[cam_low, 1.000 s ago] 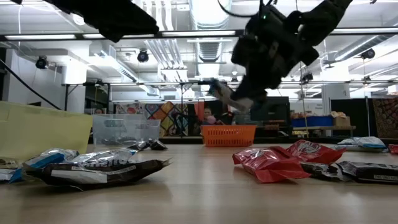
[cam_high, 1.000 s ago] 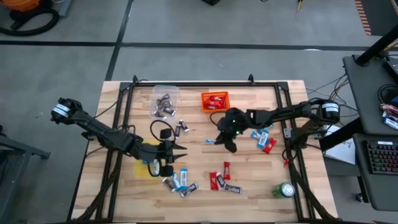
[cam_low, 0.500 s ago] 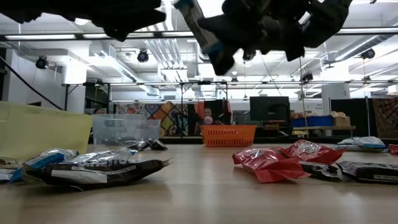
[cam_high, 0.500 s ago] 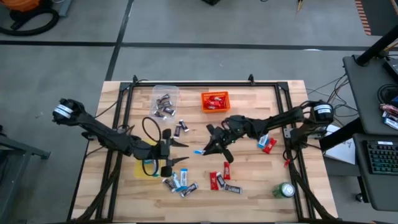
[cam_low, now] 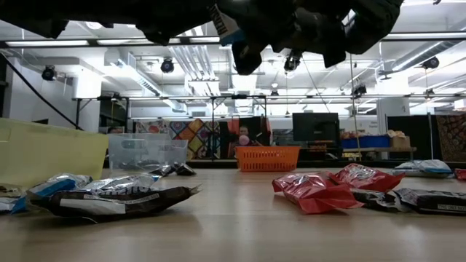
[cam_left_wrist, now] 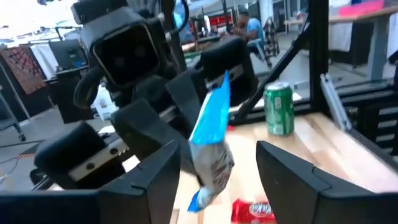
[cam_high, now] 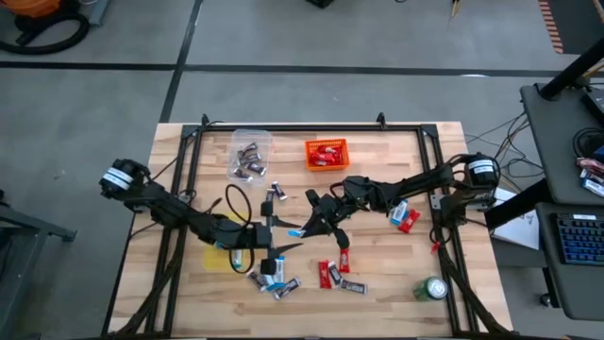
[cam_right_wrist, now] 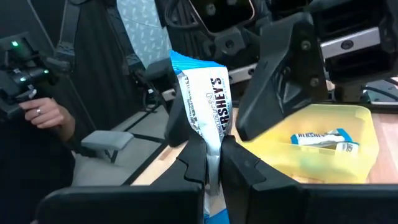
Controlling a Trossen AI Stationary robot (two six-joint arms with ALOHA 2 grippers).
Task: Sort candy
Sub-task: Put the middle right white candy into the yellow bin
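My right gripper (cam_high: 310,227) is shut on a blue-and-white candy bar (cam_right_wrist: 202,106) above the middle of the table. The bar also shows in the left wrist view (cam_left_wrist: 210,140) and the high view (cam_high: 298,231). My left gripper (cam_high: 291,236) is open. Its two fingers (cam_left_wrist: 158,174) stand on either side of the bar, apart from it. The yellow bin (cam_right_wrist: 323,121) below holds blue-and-white bars (cam_right_wrist: 323,140). The orange bin (cam_high: 326,153) holds red bars. The clear bin (cam_high: 250,156) holds dark bars. My right gripper pinches one end of the bar (cam_right_wrist: 211,158) between its two fingers. The fingers come from the table's right side. The bar sticks out beyond the fingertips toward my left gripper, lifted clear of the table.
Loose bars (cam_high: 274,194) lie near the front edge (cam_high: 274,276), at the front middle (cam_high: 335,269), to the right (cam_high: 401,212) and near the clear bin. A green can (cam_high: 433,288) stands at the front right. A black frame (cam_high: 193,142) rims the table.
My right gripper has carried the blue-and-white bar from the table's middle toward the left, to my left gripper. My left gripper has gone toward the right, and its open fingers now stand on either side of the bar.
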